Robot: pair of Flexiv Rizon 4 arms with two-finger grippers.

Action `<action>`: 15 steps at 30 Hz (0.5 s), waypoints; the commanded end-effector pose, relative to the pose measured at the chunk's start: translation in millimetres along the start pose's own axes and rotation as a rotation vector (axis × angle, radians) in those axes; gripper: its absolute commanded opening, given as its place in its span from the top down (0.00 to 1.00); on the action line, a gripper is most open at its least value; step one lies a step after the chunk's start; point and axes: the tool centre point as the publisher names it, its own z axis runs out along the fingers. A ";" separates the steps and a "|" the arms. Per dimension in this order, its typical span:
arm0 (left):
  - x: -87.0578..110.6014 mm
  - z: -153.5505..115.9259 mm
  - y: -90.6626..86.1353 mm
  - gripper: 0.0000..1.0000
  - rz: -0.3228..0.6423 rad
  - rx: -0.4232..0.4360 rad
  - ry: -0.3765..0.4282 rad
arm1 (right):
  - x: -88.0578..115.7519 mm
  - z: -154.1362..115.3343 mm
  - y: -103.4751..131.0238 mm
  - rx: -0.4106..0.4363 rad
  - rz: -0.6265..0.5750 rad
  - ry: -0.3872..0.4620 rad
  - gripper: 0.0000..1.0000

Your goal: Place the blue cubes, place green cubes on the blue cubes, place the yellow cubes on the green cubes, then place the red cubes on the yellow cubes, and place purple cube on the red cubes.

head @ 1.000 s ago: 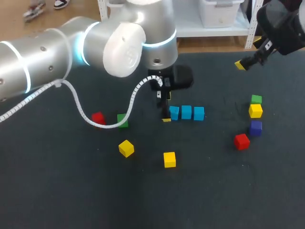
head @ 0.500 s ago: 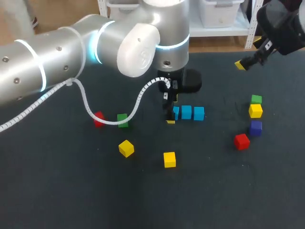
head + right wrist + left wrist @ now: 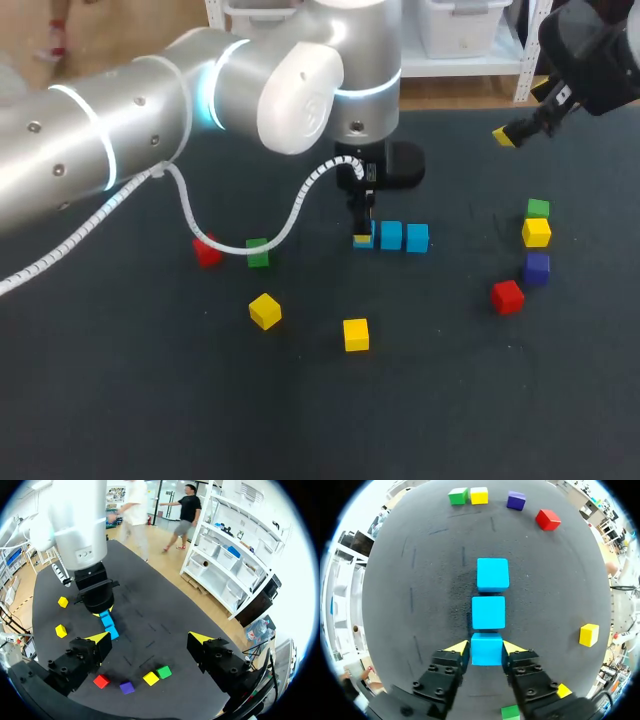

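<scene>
Three blue cubes sit in a straight row mid-tabletop. The left pincer looks clenched on the end blue cube, with one yellow tip touching each side. The right pincer hangs spread wide, holding nothing, up over the tabletop's far right.

Blue cubes (bright cyan) on charcoal table

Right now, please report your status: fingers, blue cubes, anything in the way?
Left fingers shut on end blue cube. Right fingers open, raised at the side. Three blue cubes in row; nothing stacked, nothing blocking.
</scene>
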 end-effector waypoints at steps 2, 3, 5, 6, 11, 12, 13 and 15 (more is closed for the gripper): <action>-0.2 0.2 2.0 0.69 -0.004 0.006 0.001 | 1.0 -0.6 2.2 0.010 0.002 -0.001 0.00; 0.0 0.2 1.9 0.69 -0.002 0.006 0.001 | 1.0 -0.6 2.2 0.010 0.002 -0.001 0.00; 0.1 -0.2 1.4 0.69 -0.002 0.007 0.000 | 1.0 -0.6 2.2 0.010 0.002 -0.001 0.00; 0.1 -0.6 1.3 0.70 -0.003 0.006 0.000 | 1.0 -0.6 2.2 0.010 0.002 -0.001 0.00; -0.6 -2.4 -0.2 0.82 -0.008 0.008 0.002 | 1.0 -0.6 2.2 0.010 0.002 -0.001 0.00; -1.0 -2.6 -1.5 0.84 -0.008 0.009 0.004 | 1.0 -0.6 2.2 0.010 0.002 -0.001 0.00; -1.2 -2.9 -2.6 0.87 -0.009 0.014 0.007 | 1.0 -0.6 2.2 0.010 0.002 -0.001 0.00; -1.2 -3.5 -4.0 0.94 -0.017 0.019 0.010 | 1.0 -0.6 2.2 0.010 0.002 -0.001 0.00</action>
